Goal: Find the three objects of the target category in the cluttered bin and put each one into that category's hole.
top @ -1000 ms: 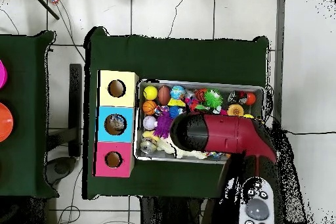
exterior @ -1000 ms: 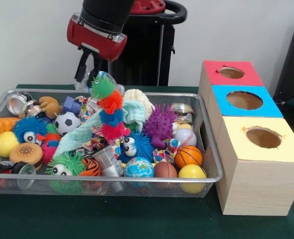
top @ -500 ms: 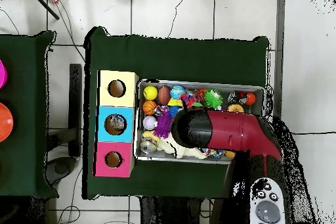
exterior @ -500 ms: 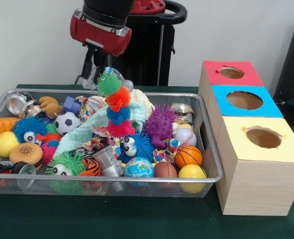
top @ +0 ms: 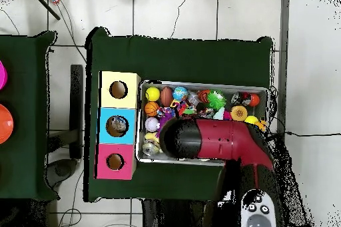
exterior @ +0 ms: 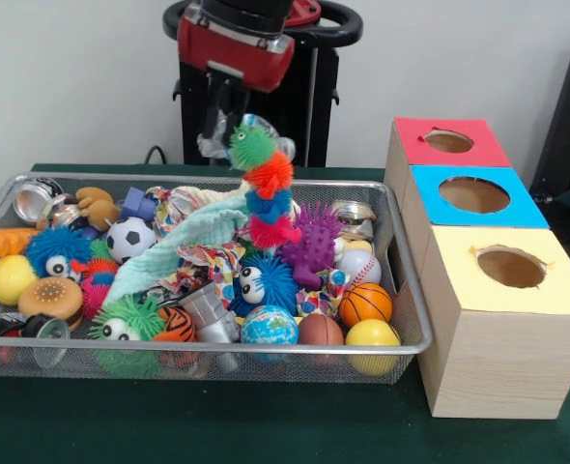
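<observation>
The bin (exterior: 217, 348) is a shallow silver wire-mesh basket full of toys; it also shows in the overhead view (top: 200, 83). My gripper (exterior: 237, 124) hangs above the bin's far middle, shut on a clear plastic bottle, and along with it hangs a spiky caterpillar toy (exterior: 266, 193) with green, orange, blue and pink segments. The toy dangles with its pink end just above the pile. Three boxes with round holes stand to the right: red (exterior: 449, 145), blue (exterior: 473, 198), yellow (exterior: 512, 271). In the overhead view my arm (top: 206, 139) hides the gripper.
The bin holds spiky balls, a purple spiky toy (exterior: 309, 242), a soccer ball (exterior: 130, 237), a basketball (exterior: 365, 303), a yellow ball (exterior: 372, 333), a mint cloth (exterior: 184, 237) and metal cans (exterior: 36, 198). The black pedestal (exterior: 295, 97) stands behind.
The gripper has carried the caterpillar toy up and to the right in the front view, towards the boxes. The toy's lower end now hangs free of the pile.
</observation>
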`<state>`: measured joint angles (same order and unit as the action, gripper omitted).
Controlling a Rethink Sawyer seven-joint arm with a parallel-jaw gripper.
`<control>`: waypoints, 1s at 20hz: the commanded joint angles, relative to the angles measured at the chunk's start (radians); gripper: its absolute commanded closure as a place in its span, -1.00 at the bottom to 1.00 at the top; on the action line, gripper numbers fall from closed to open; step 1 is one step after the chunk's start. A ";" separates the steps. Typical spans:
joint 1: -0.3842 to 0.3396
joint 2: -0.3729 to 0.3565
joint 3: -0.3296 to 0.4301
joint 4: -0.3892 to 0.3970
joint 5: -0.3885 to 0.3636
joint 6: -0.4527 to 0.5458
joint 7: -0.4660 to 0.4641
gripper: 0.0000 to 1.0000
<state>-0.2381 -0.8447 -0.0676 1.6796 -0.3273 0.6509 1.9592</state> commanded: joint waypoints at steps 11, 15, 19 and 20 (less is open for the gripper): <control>-0.009 -0.034 0.090 0.091 0.016 0.064 -0.043 1.00; 0.011 -0.022 0.026 0.090 -0.058 0.024 -0.009 1.00; 0.022 -0.067 0.009 0.080 -0.056 0.098 -0.032 1.00; 0.027 -0.073 0.007 0.081 -0.053 0.109 -0.031 1.00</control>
<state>-0.2110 -0.8932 -0.0623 1.7209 -0.3278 0.6509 1.9592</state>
